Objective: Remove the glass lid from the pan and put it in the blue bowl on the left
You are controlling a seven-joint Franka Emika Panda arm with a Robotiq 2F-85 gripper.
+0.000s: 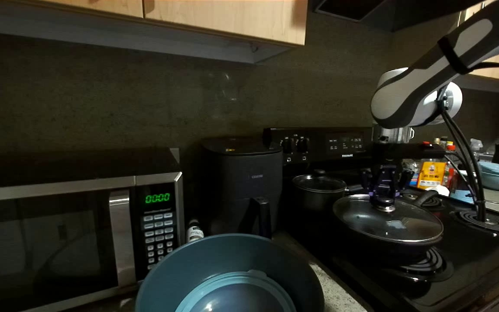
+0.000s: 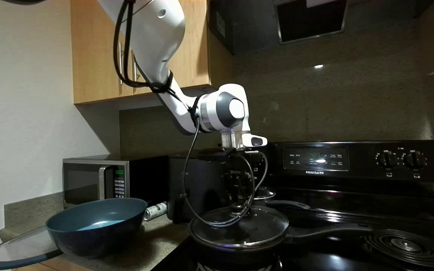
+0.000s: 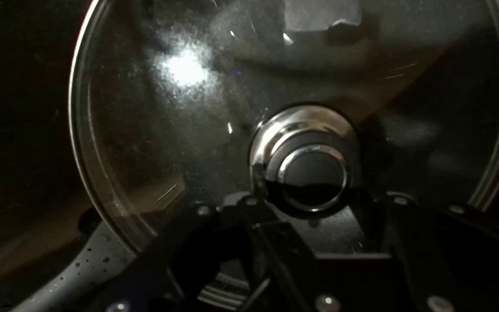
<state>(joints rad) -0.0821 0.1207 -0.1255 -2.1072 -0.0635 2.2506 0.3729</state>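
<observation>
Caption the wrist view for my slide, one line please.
Looking down at the lid: the end effector straddles its knob, with the pan handle at lower left.

Both exterior views face the backsplash, sharing the stove; the wrist view closely overlooks the glass lid.

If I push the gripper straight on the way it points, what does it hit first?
Most likely the glass lid, beside its knob. The gripper points down there, the knob between its jaws; whether they touch knob or glass, I can't tell.
</observation>
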